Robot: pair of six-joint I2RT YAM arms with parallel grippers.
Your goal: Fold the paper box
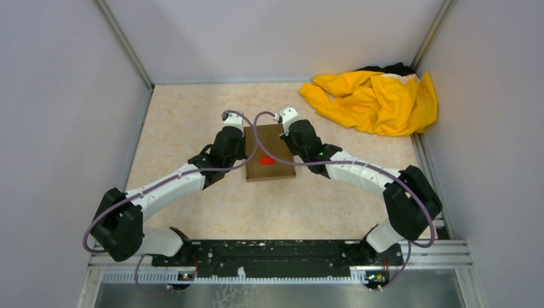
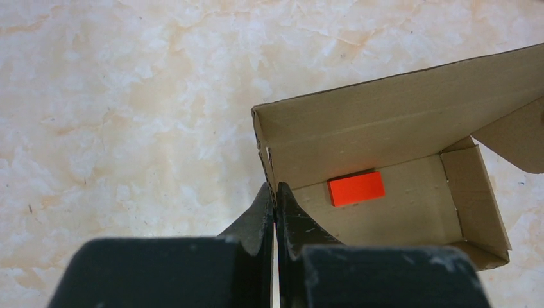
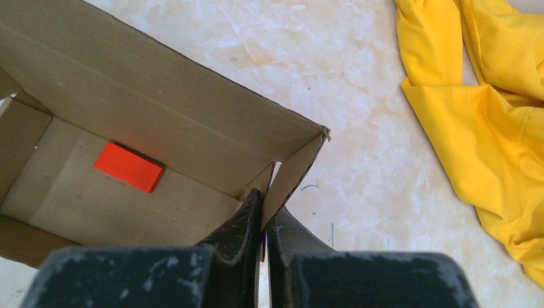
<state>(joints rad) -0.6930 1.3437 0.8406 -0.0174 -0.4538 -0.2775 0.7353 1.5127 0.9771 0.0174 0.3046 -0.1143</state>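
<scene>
Left fingers (image 2: pixel 256 218): pressed together, pinching a thin upright wall of the paper box (image 2: pixel 385 128) where it meets a corner; the cardboard edge rises from between the tips.
Right fingers (image 3: pixel 240 224): pressed together in the same way, pinching an end wall at a corner on the box's other side.
Paper box: plain brown cardboard, open on top with its walls raised. It stands on the table (image 1: pixel 192 115) near the middle, between the two arms. In the left wrist view a loose flap hangs out at the right end.
Red block (image 2: pixel 357 188): small and lying flat on the box floor, close to one long wall.
Arms: both reach in from their bases at the near edge and bend at the elbow. Their wrists come together over the box's left and right sides, and purple cables loop across its top.
Table: beige, marbled surface, enclosed by pale grey walls.
Yellow cloth (image 1: pixel 375 99): crumpled in the far right corner, well apart from the box. A dark piece shows behind it.
</scene>
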